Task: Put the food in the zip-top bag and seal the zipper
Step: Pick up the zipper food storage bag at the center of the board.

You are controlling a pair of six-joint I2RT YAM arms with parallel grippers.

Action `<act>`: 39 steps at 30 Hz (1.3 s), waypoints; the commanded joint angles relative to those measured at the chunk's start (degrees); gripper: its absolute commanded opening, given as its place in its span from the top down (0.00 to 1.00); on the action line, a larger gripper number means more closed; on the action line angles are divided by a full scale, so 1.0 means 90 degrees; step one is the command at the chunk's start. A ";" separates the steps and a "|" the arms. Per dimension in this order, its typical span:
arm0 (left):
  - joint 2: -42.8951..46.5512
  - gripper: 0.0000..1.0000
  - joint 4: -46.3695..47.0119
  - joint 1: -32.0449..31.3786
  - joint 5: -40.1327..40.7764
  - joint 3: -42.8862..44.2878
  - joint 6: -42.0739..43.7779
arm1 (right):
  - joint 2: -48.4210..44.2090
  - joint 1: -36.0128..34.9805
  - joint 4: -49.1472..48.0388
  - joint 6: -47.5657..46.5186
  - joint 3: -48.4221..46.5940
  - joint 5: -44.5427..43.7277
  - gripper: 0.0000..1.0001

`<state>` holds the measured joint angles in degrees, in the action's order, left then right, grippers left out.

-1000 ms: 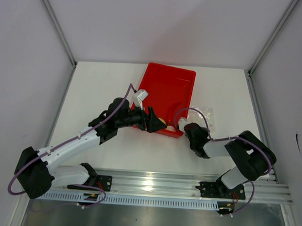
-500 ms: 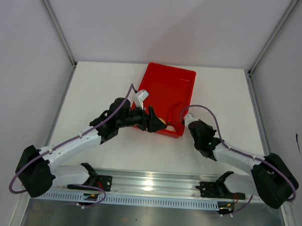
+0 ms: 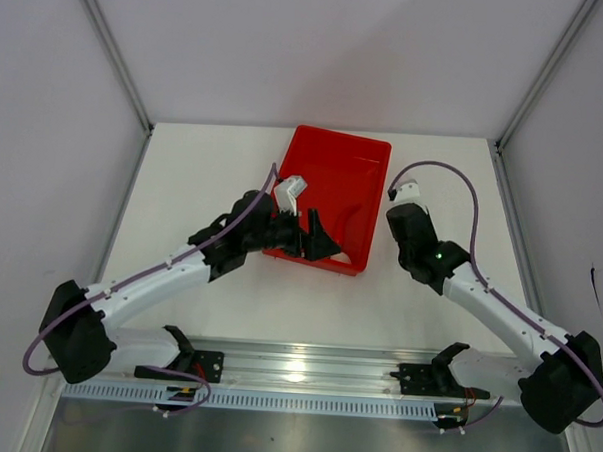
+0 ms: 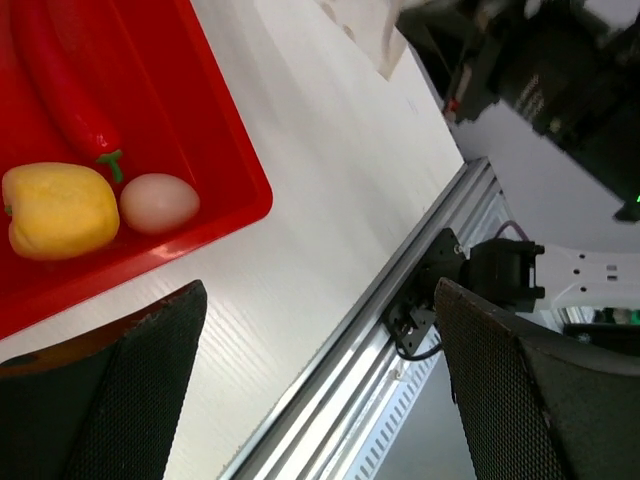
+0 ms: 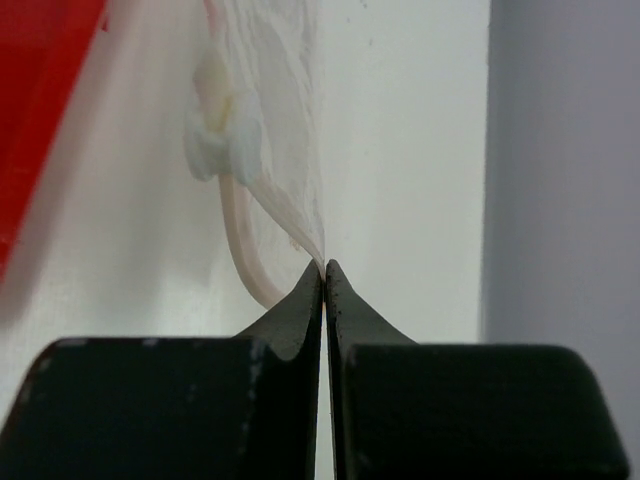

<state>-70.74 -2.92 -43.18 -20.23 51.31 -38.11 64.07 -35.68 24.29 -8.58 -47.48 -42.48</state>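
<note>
the left gripper point(image 4: 320, 300) hovers over the near edge of the red tray point(image 4: 230, 215), its two black fingers spread wide apart and holding nothing. all three foods lie inside a corner of the tray: the yellow fruit point(image 4: 60, 210) sits just beside the pale egg-shaped ball point(image 4: 158, 203), and the slim red chili pepper point(image 4: 60, 80) lies along the tray floor with its green stem pointing at the gap between them. the right gripper point(image 5: 323, 268) is off the tray's right side over the white table point(image 4: 330, 180), its fingers pressed together, pinching a thin edge of the crinkly transparent zip-top bag point(image 5: 275, 120). the bag hangs lifted from it, outside the tray. i cannot tell whether its zipper is open or sealed.
</note>
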 commanded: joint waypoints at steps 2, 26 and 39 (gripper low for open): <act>0.0779 0.00 -0.0496 -0.0739 0.2193 0.0315 0.0648 | 0.0361 0.0039 0.1185 0.1821 -0.0953 0.0383 1.00; -0.0038 0.15 -0.0091 -0.0798 0.2089 0.1046 0.1587 | 0.0057 0.0771 0.2299 0.3433 -0.2086 0.2240 1.00; -0.2324 0.29 -0.1579 -0.0017 0.2024 0.3116 0.1568 | -0.0098 0.1240 0.2984 0.3580 -0.2693 0.2415 1.00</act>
<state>-89.14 -12.97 -45.36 -0.21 74.11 -23.90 64.79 -25.02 49.30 22.92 -69.89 -21.08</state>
